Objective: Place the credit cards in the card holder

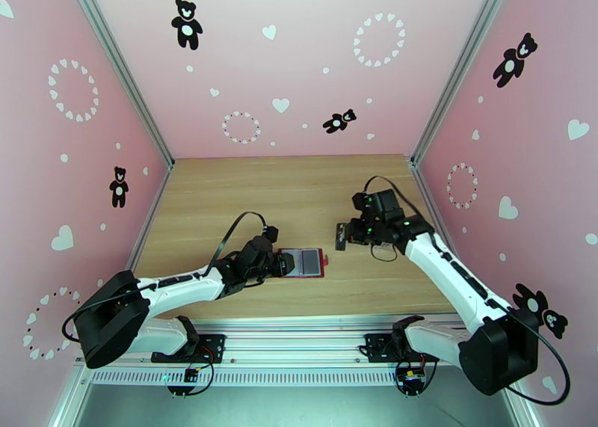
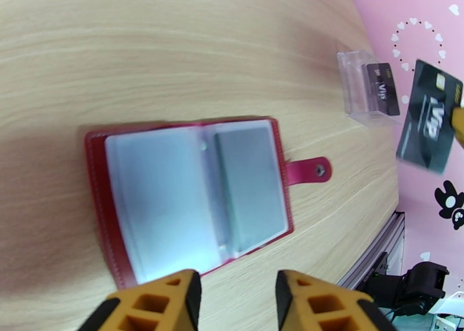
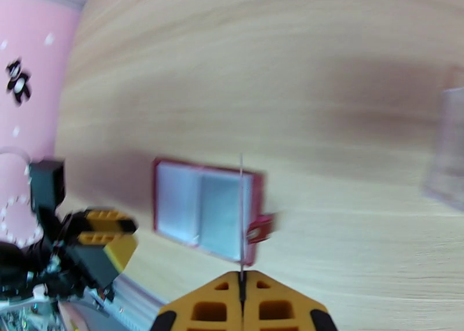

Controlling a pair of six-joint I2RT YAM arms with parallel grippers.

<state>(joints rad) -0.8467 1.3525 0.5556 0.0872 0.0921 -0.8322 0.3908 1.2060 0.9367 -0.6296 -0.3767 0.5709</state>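
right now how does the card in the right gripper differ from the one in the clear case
The held card is up off the table, pinched in the shut right gripper; the cased card sits inside the clear case. The held card hangs tilted with its face bare; the cased card is behind clear plastic. Both are dark with white VIP lettering.

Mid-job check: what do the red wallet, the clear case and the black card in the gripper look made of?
Card holder: leather or imitation, smooth dark red cover with a snap tab; translucent greyish plastic pockets inside.
Clear case: rigid transparent plastic, glossy walls.
Credit card: probably thin stiff plastic, black with printed lettering.
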